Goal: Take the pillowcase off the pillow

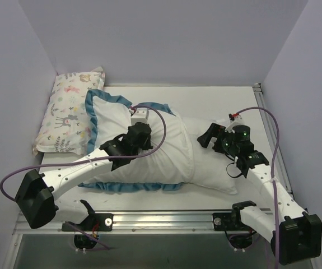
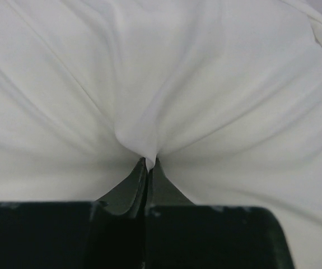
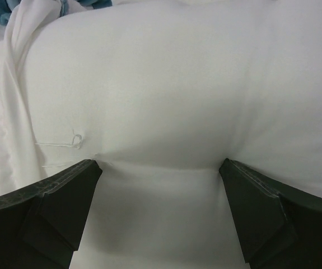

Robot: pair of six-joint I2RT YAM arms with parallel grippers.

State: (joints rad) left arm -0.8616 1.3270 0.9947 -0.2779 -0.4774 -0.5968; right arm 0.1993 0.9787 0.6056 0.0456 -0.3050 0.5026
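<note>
Our left tool (image 2: 148, 167) is clenched on a fold of the soft, white-backed, blue-ruffled fabric pillowcase (image 1: 169, 148), which lies mid-left on the table (image 1: 233, 95) with the plump plain white pillow (image 1: 214, 168) poking out at its right end. Our right tool (image 3: 161, 168) hangs released, jaws spread over that light, squashy end. We judge a deep pinch there would hold best.

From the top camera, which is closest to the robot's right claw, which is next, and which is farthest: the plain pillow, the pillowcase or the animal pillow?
1. Pillow: on the right, directly under the open right gripper.
2. Pillowcase: just to its left, mid-table.
3. Animal pillow: far left, at the back.
</note>
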